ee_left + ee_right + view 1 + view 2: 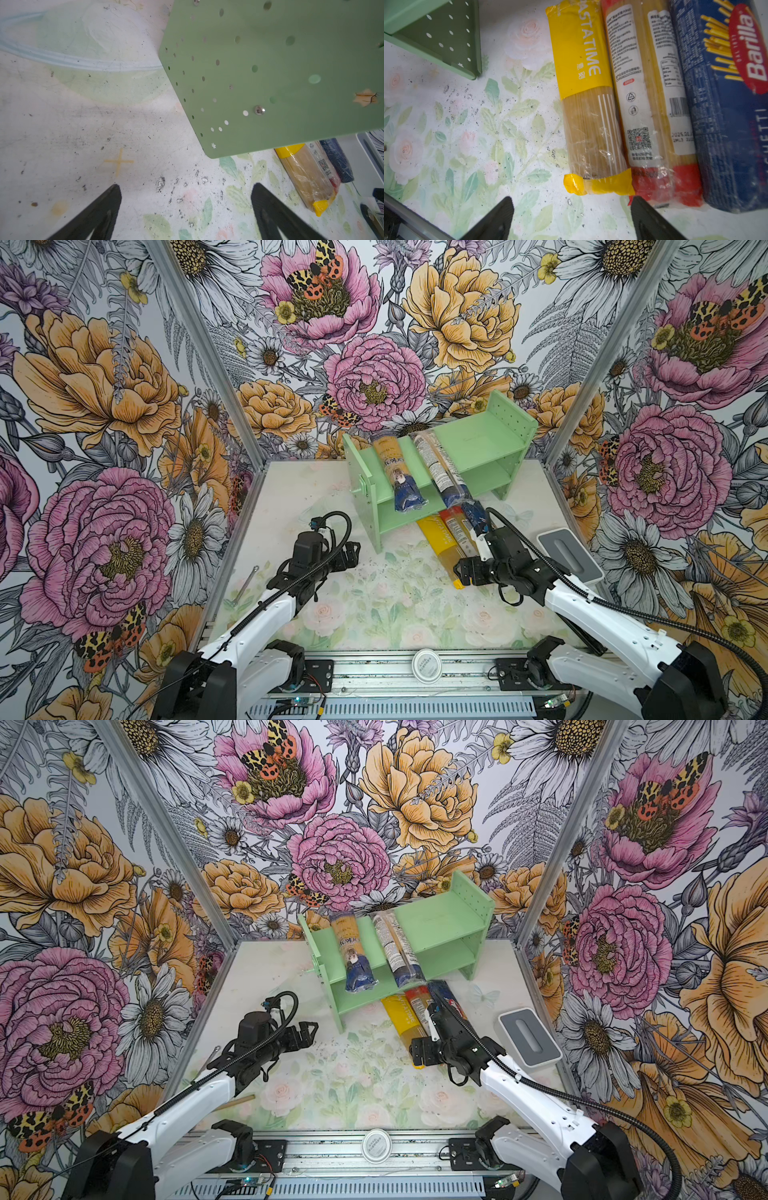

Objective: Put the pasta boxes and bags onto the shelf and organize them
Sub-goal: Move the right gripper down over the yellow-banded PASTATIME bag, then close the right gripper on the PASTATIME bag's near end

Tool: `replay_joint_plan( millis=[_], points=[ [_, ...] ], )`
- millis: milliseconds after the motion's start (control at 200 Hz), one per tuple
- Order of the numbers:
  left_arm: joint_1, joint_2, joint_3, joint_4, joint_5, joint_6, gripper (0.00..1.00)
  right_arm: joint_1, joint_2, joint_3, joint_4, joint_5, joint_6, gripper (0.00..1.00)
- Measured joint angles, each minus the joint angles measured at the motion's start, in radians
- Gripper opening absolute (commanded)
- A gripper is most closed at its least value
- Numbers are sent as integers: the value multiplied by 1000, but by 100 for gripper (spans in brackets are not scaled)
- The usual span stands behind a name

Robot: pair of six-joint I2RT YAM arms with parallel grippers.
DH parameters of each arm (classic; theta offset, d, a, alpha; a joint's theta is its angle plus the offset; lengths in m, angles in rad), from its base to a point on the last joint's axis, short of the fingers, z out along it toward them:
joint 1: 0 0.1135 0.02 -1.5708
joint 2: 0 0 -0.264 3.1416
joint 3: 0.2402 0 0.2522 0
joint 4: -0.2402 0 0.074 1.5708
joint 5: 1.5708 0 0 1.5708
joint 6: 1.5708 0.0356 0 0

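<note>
Since the yellow Pastatime pack looks next, right fingers gape wide and empty just short of its end; left fingers open, empty too.

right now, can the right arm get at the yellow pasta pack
Probably yes: the right gripper is open just short of the near end of the yellow pack, nothing between. The red pack against its side may crowd one finger.

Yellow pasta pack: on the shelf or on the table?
On the table. The yellow pack lies flat on it beside the red pack, on neither tier of the shelf.
</note>
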Motion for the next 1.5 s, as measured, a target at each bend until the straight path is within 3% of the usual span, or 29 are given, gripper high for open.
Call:
replay_joint_plan(
  millis=[590,1236,1501],
  points=[
    [0,0,0,1,0,0,99,12,133,-74,143,59,53,95],
    [0,5,0,1,0,0,99,117,390,-75,353,214,53,95],
    [0,5,0,1,0,0,99,166,435,-84,458,283,53,91]
  ],
)
